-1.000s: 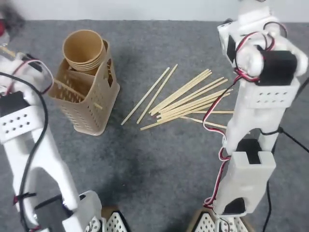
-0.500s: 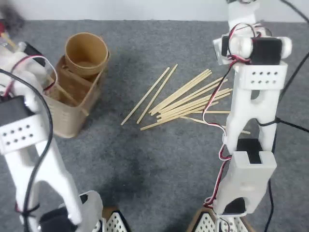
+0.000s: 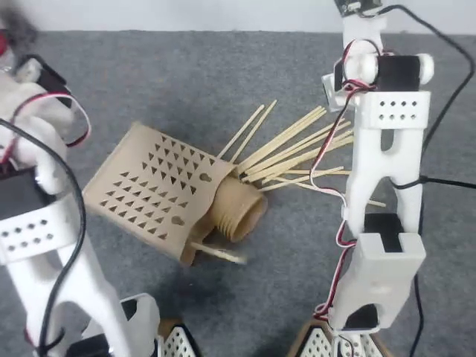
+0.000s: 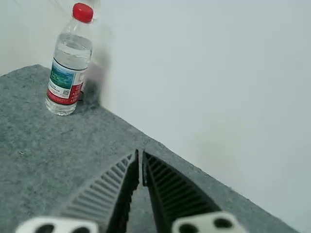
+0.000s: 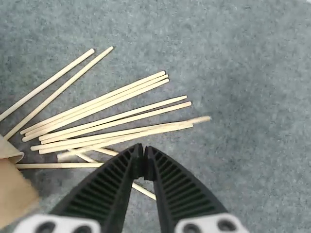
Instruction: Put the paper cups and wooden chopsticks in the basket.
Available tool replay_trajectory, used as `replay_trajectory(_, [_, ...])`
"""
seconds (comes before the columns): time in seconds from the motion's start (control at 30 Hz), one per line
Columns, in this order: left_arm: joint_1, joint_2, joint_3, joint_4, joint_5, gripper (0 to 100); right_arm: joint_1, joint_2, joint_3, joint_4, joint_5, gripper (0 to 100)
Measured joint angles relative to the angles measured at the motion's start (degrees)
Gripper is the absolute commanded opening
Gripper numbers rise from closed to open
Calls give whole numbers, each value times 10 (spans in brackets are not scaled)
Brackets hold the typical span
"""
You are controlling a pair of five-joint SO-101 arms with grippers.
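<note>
The tan perforated basket (image 3: 156,190) lies tipped on its side left of centre in the high view. A stack of paper cups (image 3: 239,210) pokes out of its mouth, toward the chopsticks. One chopstick (image 3: 216,253) juts from the basket's lower edge. Several wooden chopsticks (image 3: 297,152) lie fanned on the grey carpet beside the right arm. My right gripper (image 5: 144,147) is shut and empty, hovering well above the chopsticks (image 5: 112,121). My left gripper (image 4: 140,154) is shut and empty, pointing at the white wall, away from the basket.
A water bottle (image 4: 68,63) with a red cap stands on the carpet by the wall. The left arm (image 3: 33,193) stands close beside the basket; the right arm (image 3: 383,149) rises over the chopsticks' right ends. Open carpet lies between the two arm bases.
The basket stood upright with the cups in it, then toppled onto its side toward the chopsticks. The cups now stick out of its mouth. The right arm moved down.
</note>
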Motion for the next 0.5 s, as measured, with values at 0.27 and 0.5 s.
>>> replay_trajectory(0.27, [-12, -3, 33, -7, -41, 13, -6, 0, 0, 0, 0, 7])
replay_trajectory(0.5, [-15, -3, 103, 24, -125, 13, -15, -25, 107, 0, 36, 7])
